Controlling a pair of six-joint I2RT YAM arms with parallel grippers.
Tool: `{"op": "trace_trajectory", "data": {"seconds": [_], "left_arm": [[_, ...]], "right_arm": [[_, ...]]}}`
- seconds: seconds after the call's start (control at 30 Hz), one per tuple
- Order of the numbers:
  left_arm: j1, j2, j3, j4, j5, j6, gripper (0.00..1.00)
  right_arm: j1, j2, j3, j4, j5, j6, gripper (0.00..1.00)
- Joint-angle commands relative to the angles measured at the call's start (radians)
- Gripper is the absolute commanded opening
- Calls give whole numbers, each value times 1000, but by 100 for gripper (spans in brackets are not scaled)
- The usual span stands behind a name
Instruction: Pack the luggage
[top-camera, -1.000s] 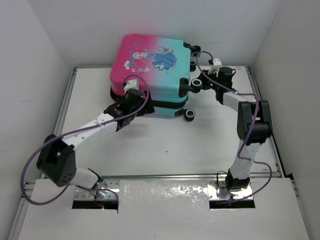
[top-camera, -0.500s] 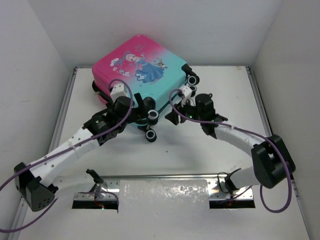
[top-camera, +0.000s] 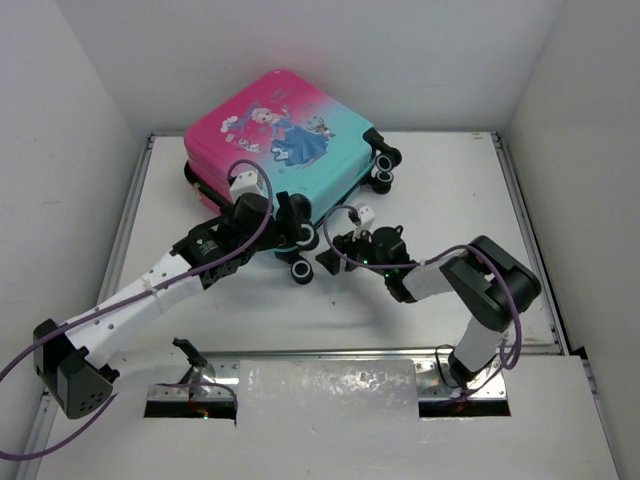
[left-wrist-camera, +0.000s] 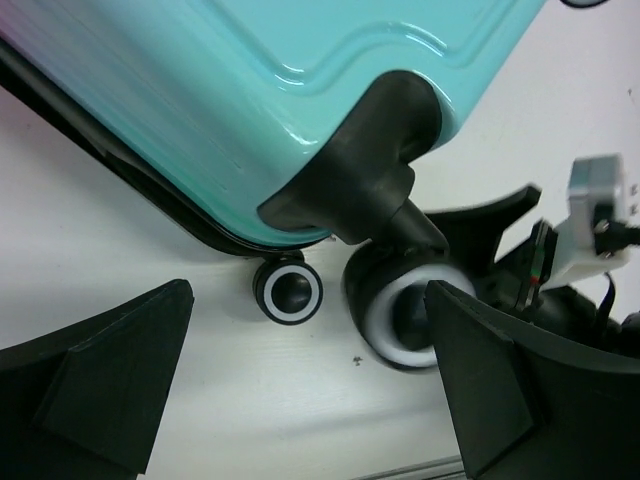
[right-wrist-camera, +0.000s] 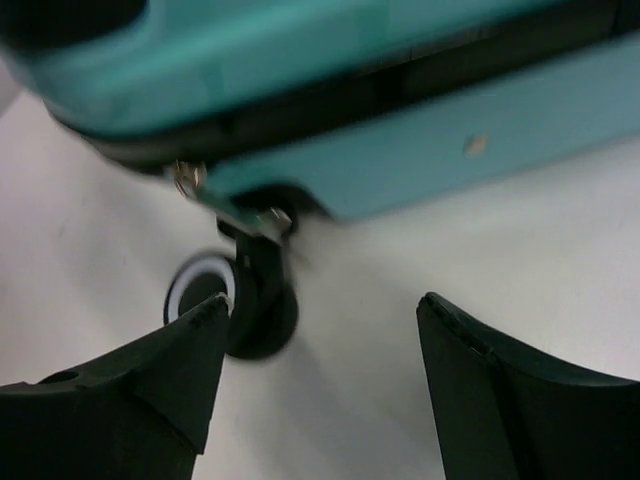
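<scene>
The luggage (top-camera: 285, 135) lies flat, print up, at the back of the bench (top-camera: 460, 190), a little left of centre, its long axis slanting so the wheeled end faces both hands. The left hand (top-camera: 292, 225), nearer, is spread wide and empty, with a wheel (left-wrist-camera: 405, 320) just ahead. The right hand (top-camera: 328, 252) is just beside it, also parted and holding nothing.

The luggage (top-camera: 285, 140) — pink fading to teal, cartoon princess print; black wheels (left-wrist-camera: 289, 292) ringed white.
</scene>
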Motion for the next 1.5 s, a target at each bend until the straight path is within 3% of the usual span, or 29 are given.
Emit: {"op": "trace_trajectory", "data": {"seconds": [0.0,0.1,0.23,0.3,0.37,0.4,0.43,0.47,0.63,0.73,0.87,0.93,1.0,1.03,1.1,1.2,1.47], "left_arm": [[-7,4,54,70,50,1,100],[-7,39,132,78,62,13,100],[-7,65,213,35,31,37,100],[-7,57,217,42,37,58,100],[-7,65,209,49,80,76,100],[-7,73,209,44,94,104,100],[-7,82,210,21,114,116,100],[-7,97,210,9,111,127,100],[-8,104,207,-66,99,210,100],[-7,91,194,-85,117,263,100],[-7,85,171,-83,123,306,100],[-7,87,166,-88,120,316,100],[-7,87,164,-89,104,326,100],[-7,87,163,-88,99,331,100],[-7,90,160,-79,103,339,100],[-5,94,148,-68,106,345,100],[-5,84,98,-39,82,337,100]], "right_arm": [[10,39,56,208,90,28,73],[-39,29,3,239,268,105,77],[-183,-7,73,-44,438,242,75],[-263,-14,107,-98,451,311,74],[-410,5,137,-27,271,373,76],[-453,34,167,-23,194,382,83],[-513,56,208,-20,-1,350,92],[-533,80,321,-54,-92,319,95],[-567,237,724,-470,-468,-93,99],[-567,350,959,-741,-569,-291,99],[-567,467,1170,-888,-589,-394,98],[-565,508,1270,-986,-580,-442,93],[-565,550,1316,-1057,-584,-465,74],[-565,544,1308,-1051,-598,-465,64],[-564,515,1237,-962,-623,-465,56],[-561,454,1143,-792,-623,-414,0],[-525,236,910,-345,-455,-241,0]]}}
